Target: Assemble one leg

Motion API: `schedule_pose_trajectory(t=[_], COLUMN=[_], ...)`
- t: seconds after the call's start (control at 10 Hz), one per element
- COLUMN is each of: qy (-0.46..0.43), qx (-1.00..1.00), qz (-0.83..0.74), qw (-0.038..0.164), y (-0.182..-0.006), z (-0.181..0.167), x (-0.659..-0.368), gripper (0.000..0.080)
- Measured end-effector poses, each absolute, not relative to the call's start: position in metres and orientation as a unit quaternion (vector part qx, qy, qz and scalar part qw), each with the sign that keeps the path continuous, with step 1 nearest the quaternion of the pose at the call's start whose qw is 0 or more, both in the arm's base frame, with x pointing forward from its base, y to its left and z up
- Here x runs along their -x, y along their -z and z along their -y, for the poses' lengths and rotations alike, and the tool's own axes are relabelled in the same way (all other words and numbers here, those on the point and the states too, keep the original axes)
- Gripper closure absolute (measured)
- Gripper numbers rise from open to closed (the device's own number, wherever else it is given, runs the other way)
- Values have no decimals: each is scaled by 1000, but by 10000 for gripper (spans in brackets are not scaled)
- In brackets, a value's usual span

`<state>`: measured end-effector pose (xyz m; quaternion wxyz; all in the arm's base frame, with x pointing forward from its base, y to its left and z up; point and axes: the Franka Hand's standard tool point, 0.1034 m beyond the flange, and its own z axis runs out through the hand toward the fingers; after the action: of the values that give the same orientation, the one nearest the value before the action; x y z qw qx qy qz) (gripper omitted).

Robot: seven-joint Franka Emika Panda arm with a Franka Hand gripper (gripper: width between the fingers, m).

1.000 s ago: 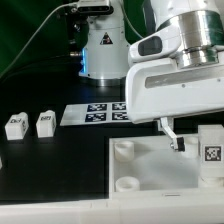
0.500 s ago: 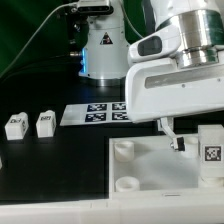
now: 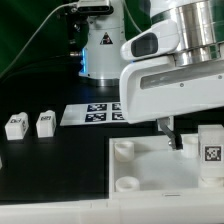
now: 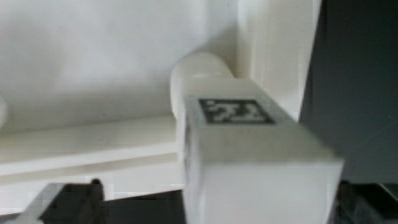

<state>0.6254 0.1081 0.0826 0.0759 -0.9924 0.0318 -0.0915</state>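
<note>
Nearest in the exterior view lies the large white panel (image 3: 150,168), with a round corner socket (image 3: 128,183) at its front and a second socket (image 3: 122,148) just behind. Toward that panel's near corner, on the exterior view's right, stands the leg (image 3: 210,148), upright with its square tag facing the camera (whether it sits in a socket there or only rests on the surface cannot be told from here). The gripper (image 4: 214,200) hangs over it with its jaws spread. One dark finger (image 3: 172,133) reaches down beside the leg with a gap between them, and in the wrist view the leg fills the middle while a fingertip shows off to one side, clear of it. The other finger is visible on the leg's other side in the wrist view. The step in hand looks like the approach for a grasp, with no pinch made yet. The next move probably calls for settling the fingers squarely on opposite flanks of the leg and pressing them together without tipping it. Farther back, on the dark table at the exterior view's left, stand a spare leg (image 3: 14,125) and a second spare leg (image 3: 44,123), well apart from the panel. The marker board (image 3: 90,113) lies beyond them, and a white housing with a blue light (image 3: 100,45) stands at the rear.
</note>
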Motion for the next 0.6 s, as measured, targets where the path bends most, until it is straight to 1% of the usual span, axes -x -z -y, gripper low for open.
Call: schedule_pose_trajectory(t=[0.1,0.2,0.3,0.5,0.6], qy=[26,-24,-12,-12,-7], qx=[995,995,995,995,995], qz=[-39,-41,-41,-52,-50], qw=[85,90,89,86,82], y=[-80,-83,-83,-77,-78], z=[-110,-112,-113,-120,-124], x=[-618,-620,-630,-627,-628], gripper=[150,150,150,150,150])
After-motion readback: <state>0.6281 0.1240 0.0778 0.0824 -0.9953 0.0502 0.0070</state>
